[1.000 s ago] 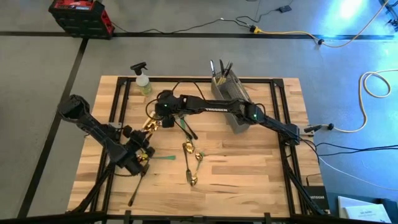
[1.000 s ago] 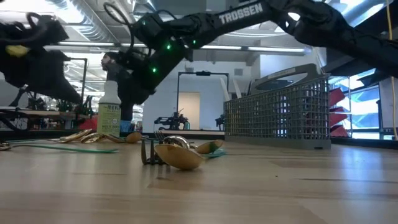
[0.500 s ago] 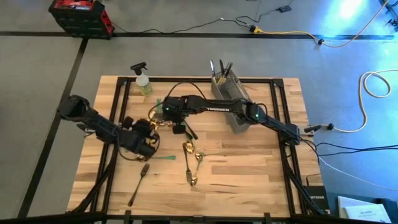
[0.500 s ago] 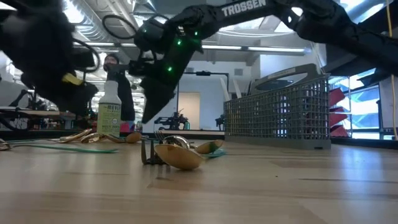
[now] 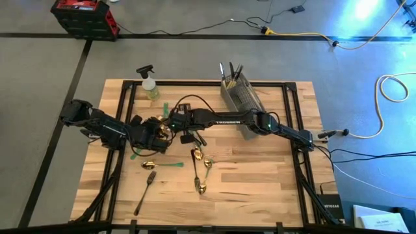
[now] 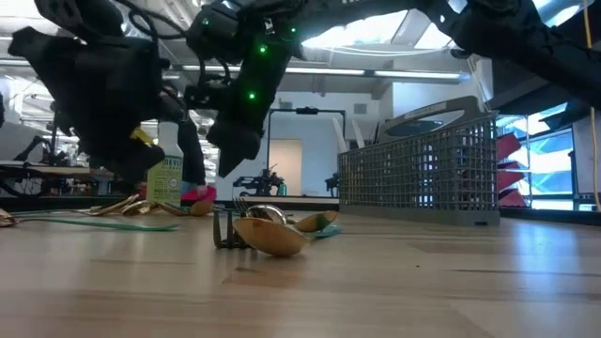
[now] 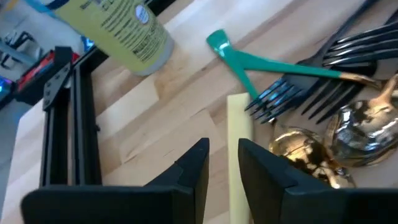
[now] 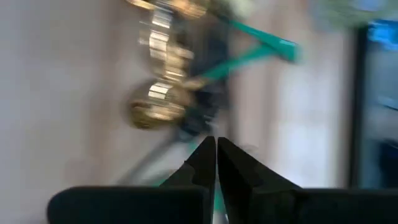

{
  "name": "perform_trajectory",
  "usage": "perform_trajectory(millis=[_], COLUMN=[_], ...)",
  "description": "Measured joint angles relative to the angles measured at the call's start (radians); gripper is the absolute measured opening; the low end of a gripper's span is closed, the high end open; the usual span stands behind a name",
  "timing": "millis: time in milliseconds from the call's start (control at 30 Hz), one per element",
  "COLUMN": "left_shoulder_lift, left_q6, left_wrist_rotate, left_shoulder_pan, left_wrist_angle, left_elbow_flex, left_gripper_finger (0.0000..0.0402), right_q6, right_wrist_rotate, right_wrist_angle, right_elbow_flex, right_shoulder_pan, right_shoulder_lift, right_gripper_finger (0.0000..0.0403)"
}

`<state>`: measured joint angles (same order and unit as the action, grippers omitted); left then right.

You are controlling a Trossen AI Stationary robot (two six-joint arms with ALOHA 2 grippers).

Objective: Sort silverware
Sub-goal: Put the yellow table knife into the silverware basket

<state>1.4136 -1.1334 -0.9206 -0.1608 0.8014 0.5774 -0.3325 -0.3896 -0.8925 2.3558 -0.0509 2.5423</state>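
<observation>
The silverware lies scattered on the wooden table. A pile of gold spoons point(image 7: 311, 149), black forks point(image 7: 311, 93) and a green-handled piece point(image 7: 273, 65) sits near the middle left point(image 5: 162, 133). My left gripper point(image 5: 158, 132) point(image 7: 224, 146) hovers at this pile, its fingers a narrow gap apart. A pale yellow strip point(image 7: 239, 124) shows in that gap. My right gripper point(image 5: 169, 125) point(image 8: 216, 146) is shut just above the same pile, from the right side. A dark fork point(image 5: 146, 188), gold spoons point(image 5: 195, 156) point(image 5: 201, 185) and a green-handled piece point(image 5: 170, 165) lie loose nearer the front. My left gripper has the pale yellow strip point(image 7: 239, 186) running forward between its fingers and past their ends. I cannot tell whether the fingers grip it or what it is.
The grey mesh caddy point(image 5: 240, 101) point(image 6: 423, 160) stands at the far middle with dark utensils upright in it. A spray bottle point(image 5: 149, 84) point(image 7: 118, 28) stands at the far left, close to the pile. Both arms crowd the same spot, and bare wood lies to the right and near right.
My left gripper has swung from above the dark fork at the near left toward the far edge, up to the pile. The fork stays flat where it was, now fully uncovered. My right gripper has shifted slightly right over the pile and is still moving.
</observation>
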Motion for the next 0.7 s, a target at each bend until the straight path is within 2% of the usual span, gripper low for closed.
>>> perform_trajectory(millis=[200, 333, 500, 700], left_shoulder_lift=[-0.001, -0.011, -0.052, -0.133], left_q6=[0.118, 0.179, 0.19, 0.224], left_wrist_rotate=[0.038, 0.086, 0.087, 0.134], left_shoulder_pan=[0.014, 0.014, 0.013, 0.015], left_wrist_angle=[-0.088, -0.238, -0.365, -0.376], left_elbow_flex=[-0.009, -0.068, -0.152, -0.166], left_gripper_finger=[0.0072, 0.0072, 0.0072, 0.0072], right_q6=[0.01, 0.007, 0.011, 0.012], right_wrist_rotate=[0.034, 0.06, 0.136, 0.203], right_wrist_angle=[0.004, 0.064, 0.129, 0.354], right_elbow_flex=[0.0, -0.012, -0.071, -0.189], right_shoulder_pan=[-0.002, -0.006, -0.03, -0.041], right_shoulder_lift=[0.0, 0.0, -0.018, -0.082], right_gripper_finger=[0.0, 0.0, 0.0, 0.0])
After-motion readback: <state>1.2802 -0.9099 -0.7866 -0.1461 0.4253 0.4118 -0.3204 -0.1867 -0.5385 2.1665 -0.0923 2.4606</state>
